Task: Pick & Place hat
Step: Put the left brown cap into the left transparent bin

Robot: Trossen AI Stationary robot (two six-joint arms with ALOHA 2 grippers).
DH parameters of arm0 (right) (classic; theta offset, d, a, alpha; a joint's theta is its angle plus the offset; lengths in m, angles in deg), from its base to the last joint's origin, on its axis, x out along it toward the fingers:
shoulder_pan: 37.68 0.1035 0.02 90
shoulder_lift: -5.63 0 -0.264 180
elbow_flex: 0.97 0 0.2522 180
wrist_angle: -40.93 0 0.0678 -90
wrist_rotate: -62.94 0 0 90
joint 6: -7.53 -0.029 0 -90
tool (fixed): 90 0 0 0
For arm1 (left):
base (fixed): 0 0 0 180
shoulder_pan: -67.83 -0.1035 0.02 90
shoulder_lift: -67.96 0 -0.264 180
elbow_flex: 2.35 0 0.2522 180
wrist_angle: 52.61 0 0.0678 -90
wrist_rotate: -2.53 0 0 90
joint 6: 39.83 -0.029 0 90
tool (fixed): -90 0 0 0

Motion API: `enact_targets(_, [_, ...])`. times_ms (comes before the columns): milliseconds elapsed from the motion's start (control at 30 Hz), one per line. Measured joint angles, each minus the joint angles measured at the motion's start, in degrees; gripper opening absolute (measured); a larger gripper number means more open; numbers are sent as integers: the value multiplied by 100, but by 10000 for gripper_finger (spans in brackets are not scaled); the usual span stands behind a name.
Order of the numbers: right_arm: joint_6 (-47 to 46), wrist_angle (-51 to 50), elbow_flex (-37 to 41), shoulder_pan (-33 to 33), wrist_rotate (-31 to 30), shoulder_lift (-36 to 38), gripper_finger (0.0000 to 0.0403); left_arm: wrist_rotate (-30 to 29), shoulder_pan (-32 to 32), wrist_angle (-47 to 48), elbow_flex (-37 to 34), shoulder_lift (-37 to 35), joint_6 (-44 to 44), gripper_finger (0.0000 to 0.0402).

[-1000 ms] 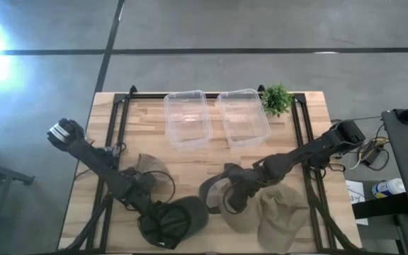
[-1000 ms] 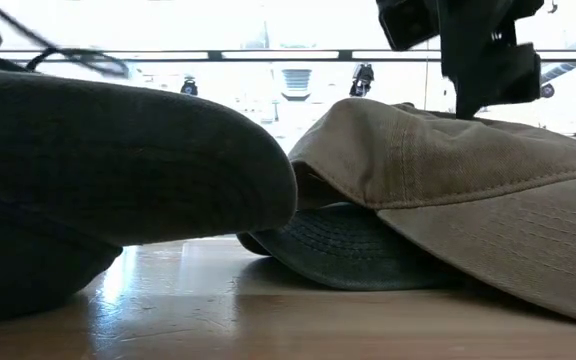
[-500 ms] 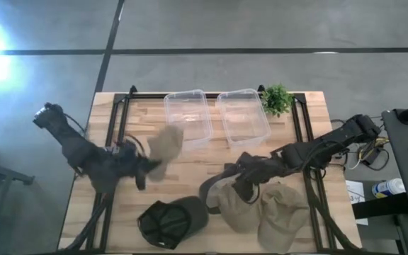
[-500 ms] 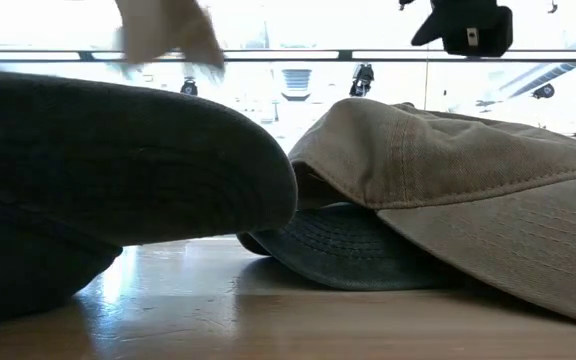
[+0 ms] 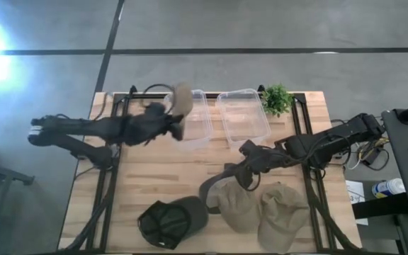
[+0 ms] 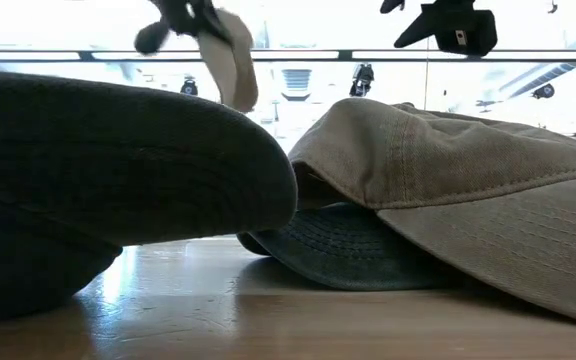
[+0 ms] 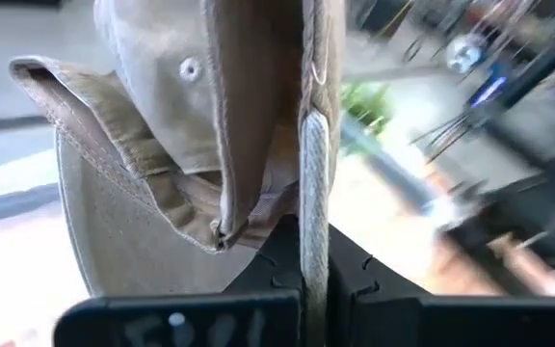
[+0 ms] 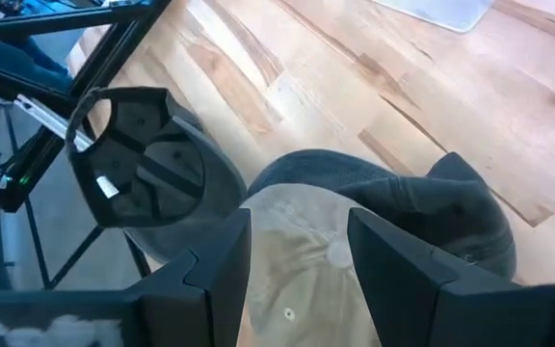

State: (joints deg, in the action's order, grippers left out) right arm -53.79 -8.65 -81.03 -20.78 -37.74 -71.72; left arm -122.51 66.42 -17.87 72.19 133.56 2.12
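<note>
A tan cap (image 5: 182,98) hangs pinched in the fingers of the left gripper (image 5: 168,122) at the upper middle of the high view, over the near-left corner of the left clear bin (image 5: 188,119); the left wrist view shows its fabric (image 7: 210,116) clamped between the dark fingers. The cap is airborne and not yet inside the bin, so this carry looks close to its drop but unfinished. A second clear bin (image 5: 243,117) sits just right of the first, beside a small green plant (image 5: 276,99). Both bins appear to hold no caps so far. Lower on the wooden surface (image 5: 154,184), a black cap (image 5: 170,222) lies upturned at lower centre, with two more tan caps (image 5: 261,212) heaped over a dark grey cap (image 5: 214,190) to its right. The right gripper (image 5: 250,173) hovers above that heap, fingers partly open and holding nothing. Judging by the piles, most of the sorting remains.
</note>
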Motion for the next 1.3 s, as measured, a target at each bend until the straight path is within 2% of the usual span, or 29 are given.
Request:
enact_targets(100, [-18,-91,0,7,-2,17,171,1141,-645,-4,-151,396,210,5])
enact_targets(167, [-63,-140,0,9,0,38,171,1657,-859,38,-300,661,266,5])
enact_targets(367, [-223,-242,0,9,20,38,171,2091,-1045,665,-560,1178,239,9])
enact_targets(533, [-314,-467,2,7,40,38,171,2891,-1091,739,-680,1373,132,38])
enact_targets(733, [-326,-478,9,-4,319,38,171,2825,-1071,903,-502,1168,326,77])
enact_targets(933, [-326,-480,30,-11,332,38,171,2541,-1075,918,-117,487,-122,121])
enact_targets(1000, [-327,-496,40,-11,417,38,171,2601,-1059,924,43,221,-188,133])
enact_targets(1067, [-408,-591,70,-9,666,38,171,2909,-977,891,186,-41,-358,140])
enact_targets(1167, [-592,-782,251,55,1100,38,171,3351,-612,838,305,-347,-566,143])
enact_targets(1300, [-1112,-814,736,306,1737,37,171,3398,259,660,256,-477,-720,135])
